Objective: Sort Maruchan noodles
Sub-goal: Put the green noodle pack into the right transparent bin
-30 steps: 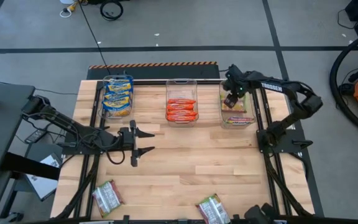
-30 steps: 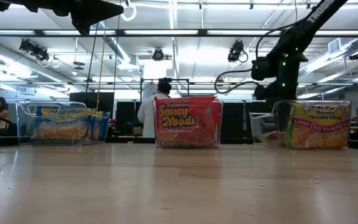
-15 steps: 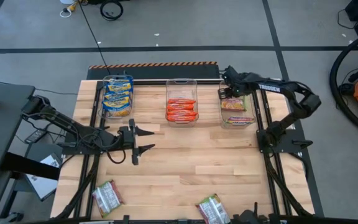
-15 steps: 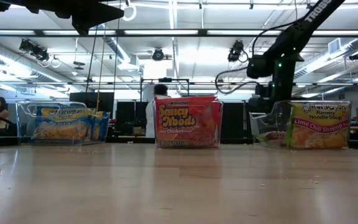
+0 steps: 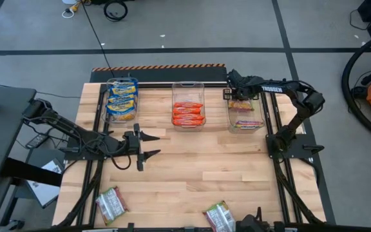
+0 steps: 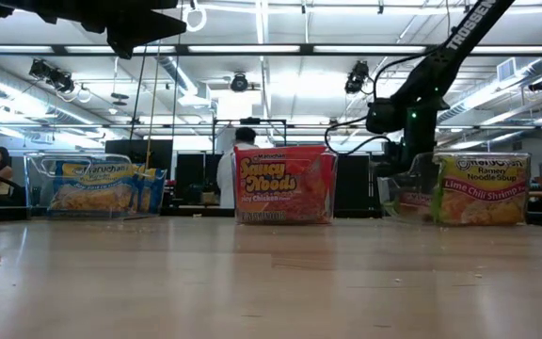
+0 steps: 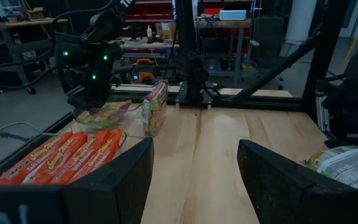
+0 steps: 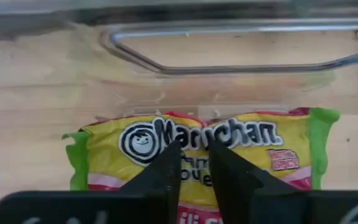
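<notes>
Three clear bins stand along the far edge. The left bin (image 5: 122, 100) holds yellow-and-blue Maruchan noodles, the middle bin (image 5: 188, 113) orange-red ones, the right bin (image 5: 245, 115) lime-green and yellow ones. Two silvery packets (image 5: 111, 204) (image 5: 221, 216) lie flat near the front edge. My right gripper (image 5: 232, 98) points down over the right bin's far end. Its fingers (image 8: 166, 163) stand a narrow gap apart above the top packet (image 8: 247, 140), nothing between them. My left gripper (image 5: 154, 145) waits open and level at the table's left middle, holding nothing. My right gripper comes from above at the label of the top packet (image 8: 143, 142) in the right bin. The packet lies flat. Whether the fingertips touch it, I cannot tell.
The bins' clear walls rise around the packets, and the right bin's rim (image 8: 229, 65) lies just beyond my right fingers. Dark rails (image 5: 270, 116) run along both table sides. Bare wood (image 5: 205, 167) lies between the bins and the loose packets. People stand in the room behind.
My right gripper has sunk toward the right bin and shifted to the bin's far left corner, and its wrist has rolled about its pointing line. The far packet in the right bin has shifted; the other packets in the bins and on the table have stayed where they were.
</notes>
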